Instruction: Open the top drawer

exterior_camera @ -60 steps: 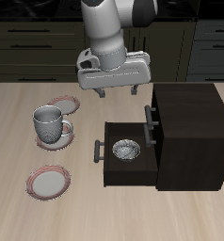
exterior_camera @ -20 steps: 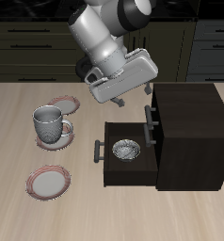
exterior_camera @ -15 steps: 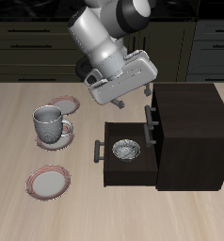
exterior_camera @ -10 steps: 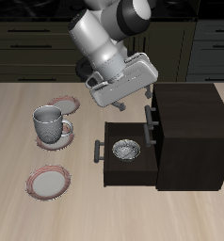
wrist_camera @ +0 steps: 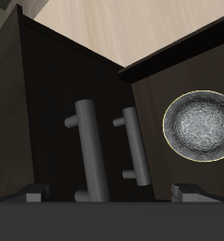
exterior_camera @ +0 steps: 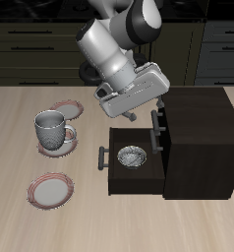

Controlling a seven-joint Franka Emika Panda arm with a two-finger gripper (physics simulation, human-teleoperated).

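Note:
The blackish-brown cabinet [exterior_camera: 198,138] stands on the table. Its top drawer [exterior_camera: 160,111] is shut, with a short grey bar handle [exterior_camera: 156,120]. That handle also shows in the wrist view [wrist_camera: 86,151], close below the gripper. My gripper [exterior_camera: 141,110] is tilted and hangs just in front of the top drawer's handle, a little above it. It is open and empty, and its fingertips [wrist_camera: 34,195] straddle the handle without touching it. A second shut drawer's handle [wrist_camera: 131,146] lies just beyond.
The cabinet's lowest drawer [exterior_camera: 114,179] is pulled out below the gripper with a metal bowl [exterior_camera: 132,156] in it. A grey mug [exterior_camera: 51,129] stands on a plate. Two more plates [exterior_camera: 50,189] [exterior_camera: 66,106] lie beside it.
The gripper has tilted further and moved down toward the cabinet's front, closer to the top drawer's handle. It stays open. Nothing else has moved.

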